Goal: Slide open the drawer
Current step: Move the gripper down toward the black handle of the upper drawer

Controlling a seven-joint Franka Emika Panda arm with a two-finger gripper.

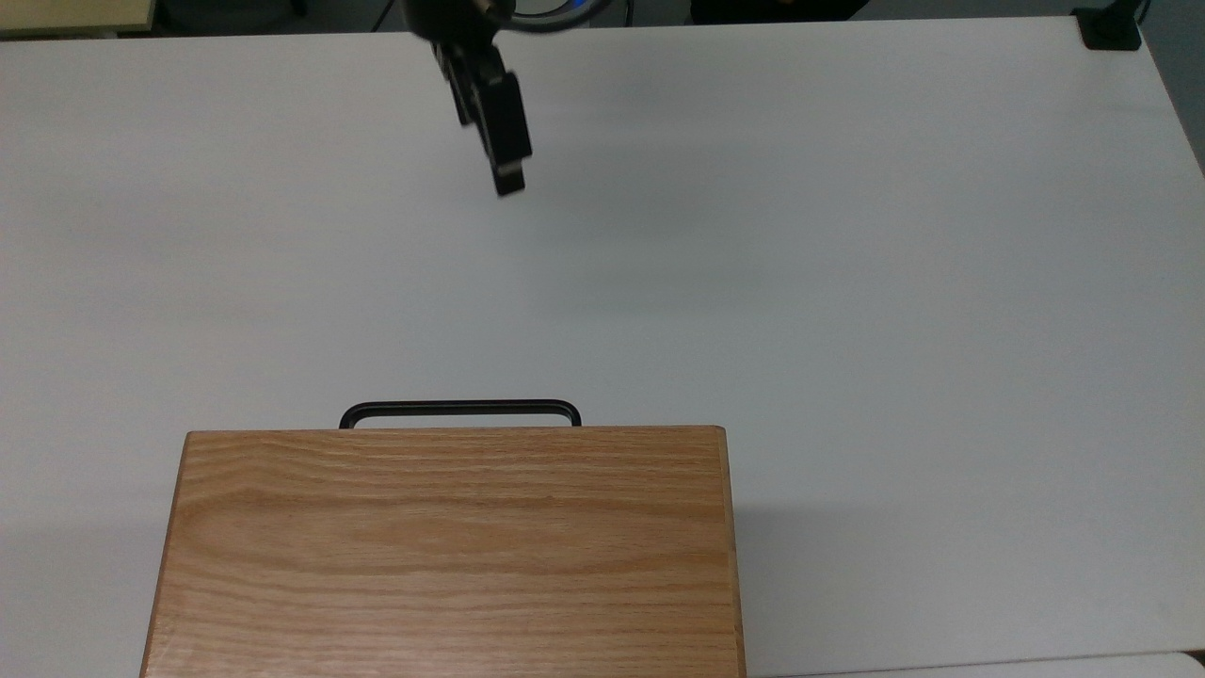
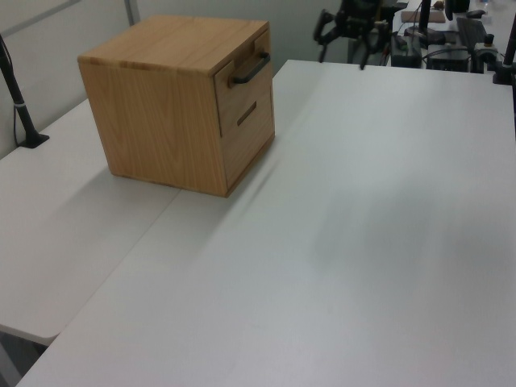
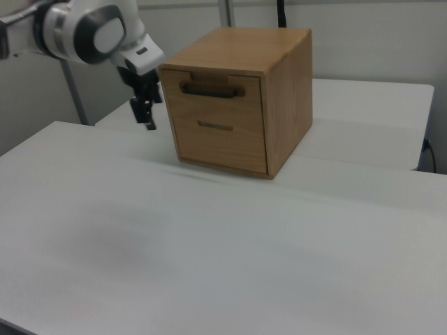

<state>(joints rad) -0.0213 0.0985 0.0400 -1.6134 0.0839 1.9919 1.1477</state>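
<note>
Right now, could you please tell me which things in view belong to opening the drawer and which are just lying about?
For the job:
- closed oak drawer with thin black bar handle
- black two-finger gripper, open, apart from the handle

Just about:
- wood-grained cabinet top
- white table
- black post

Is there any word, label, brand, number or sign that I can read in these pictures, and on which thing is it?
None: no readable text on anything.
The cabinet, the drawer with its handle, the table and the gripper bear no print or label that I can make out.
</note>
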